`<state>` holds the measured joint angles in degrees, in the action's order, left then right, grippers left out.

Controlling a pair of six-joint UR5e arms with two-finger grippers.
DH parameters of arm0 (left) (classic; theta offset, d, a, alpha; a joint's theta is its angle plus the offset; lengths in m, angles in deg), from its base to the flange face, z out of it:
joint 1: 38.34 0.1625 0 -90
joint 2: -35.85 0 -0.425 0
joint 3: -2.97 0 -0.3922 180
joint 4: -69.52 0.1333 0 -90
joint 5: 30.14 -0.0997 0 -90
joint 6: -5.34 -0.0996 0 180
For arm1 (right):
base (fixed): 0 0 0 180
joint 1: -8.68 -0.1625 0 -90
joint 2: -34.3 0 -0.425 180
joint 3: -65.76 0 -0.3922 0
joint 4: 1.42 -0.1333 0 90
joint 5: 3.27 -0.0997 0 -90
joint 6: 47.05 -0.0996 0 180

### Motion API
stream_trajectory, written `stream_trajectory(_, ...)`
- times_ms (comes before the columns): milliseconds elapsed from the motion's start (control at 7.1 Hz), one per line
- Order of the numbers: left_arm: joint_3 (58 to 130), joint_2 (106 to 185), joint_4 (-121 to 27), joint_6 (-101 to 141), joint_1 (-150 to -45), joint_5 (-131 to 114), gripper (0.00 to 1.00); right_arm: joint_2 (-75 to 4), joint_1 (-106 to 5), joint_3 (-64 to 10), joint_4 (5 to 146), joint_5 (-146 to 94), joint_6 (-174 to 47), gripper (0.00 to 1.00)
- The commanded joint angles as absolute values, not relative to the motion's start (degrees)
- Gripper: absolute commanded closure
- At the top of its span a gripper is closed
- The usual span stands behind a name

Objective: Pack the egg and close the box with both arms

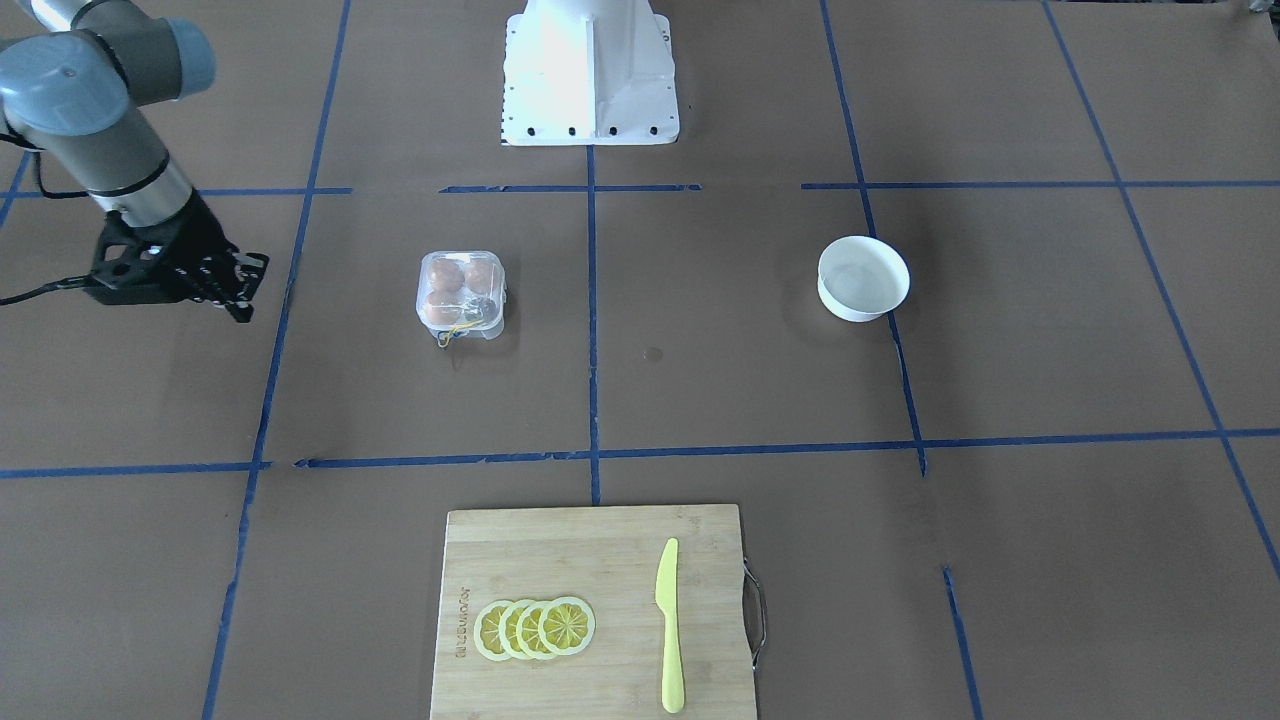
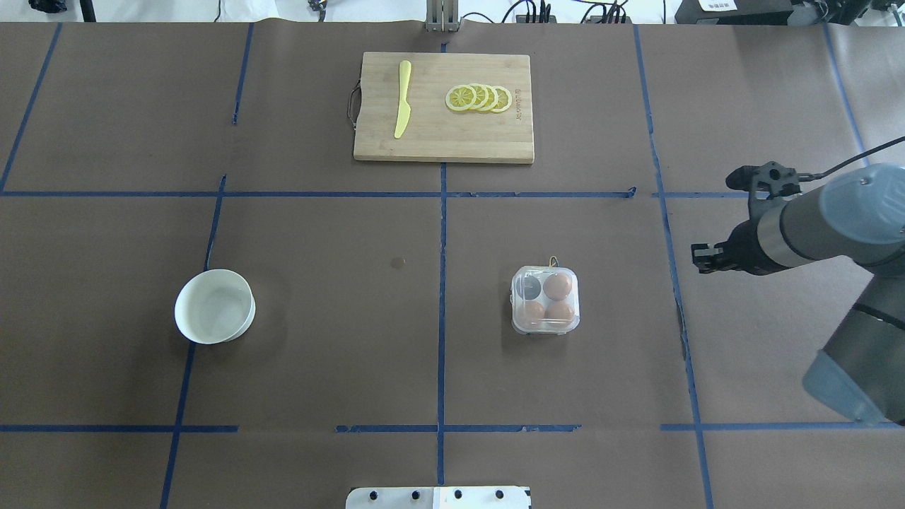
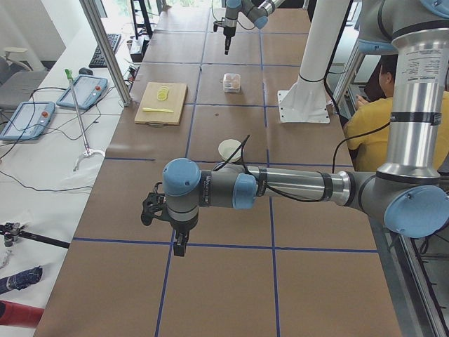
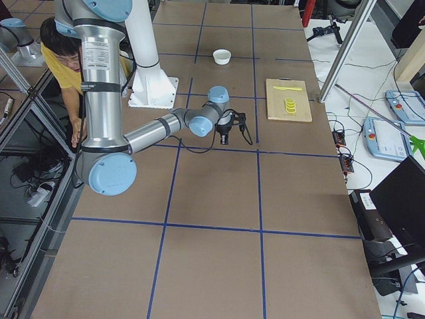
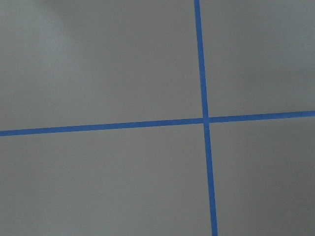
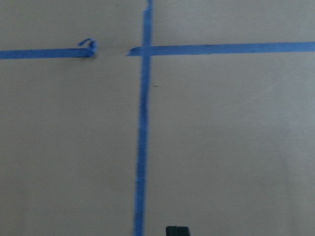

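Observation:
The clear box [image 2: 545,300] stands right of the table's middle with its lid down over the cups. Three orange-brown eggs [image 2: 558,285] show through it, and one cup is dark and empty. It also shows in the front-facing view [image 1: 460,294], with a yellow cord [image 1: 455,333] at its near side. My right gripper [image 2: 701,259] hangs empty to the right of the box, well apart from it; it also shows in the front-facing view [image 1: 238,290]. In the right wrist view its fingertips [image 6: 176,231] are pressed together. My left gripper [image 3: 179,243] shows only in the exterior left view, above bare table, and is empty, but I cannot tell whether it is open or closed.
A white bowl [image 2: 214,306] stands at the left and looks empty. A wooden cutting board [image 2: 443,141] lies at the far middle with lemon slices [image 2: 479,97] and a yellow knife [image 2: 402,99]. The white pedestal base [image 1: 590,70] is at the robot's side.

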<state>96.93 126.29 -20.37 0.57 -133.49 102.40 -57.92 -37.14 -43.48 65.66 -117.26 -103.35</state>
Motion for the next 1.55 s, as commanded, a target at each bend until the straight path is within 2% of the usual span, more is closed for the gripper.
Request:
stream_trajectory(0,96.92,126.29,-20.39,0.5,-133.35,102.31,0.0,-65.34,-48.39,-43.22,65.82,-123.04,-86.67,0.01)
stream_trajectory(282,96.84,126.29,-20.39,0.5,-133.35,102.31,0.0,-70.62,-59.28,-42.18,66.95,-127.7,-71.32,0.0)
stream_trajectory(705,96.92,126.2,-20.56,0.5,-133.35,102.4,0.0,-70.47,-74.78,-42.7,83.09,-132.29,-49.03,0.0)
stream_trajectory(1409,96.58,126.29,-20.39,0.5,-133.17,102.4,0.0,-72.22,-82.29,-43.84,92.98,-134.58,-46.52,0.0)
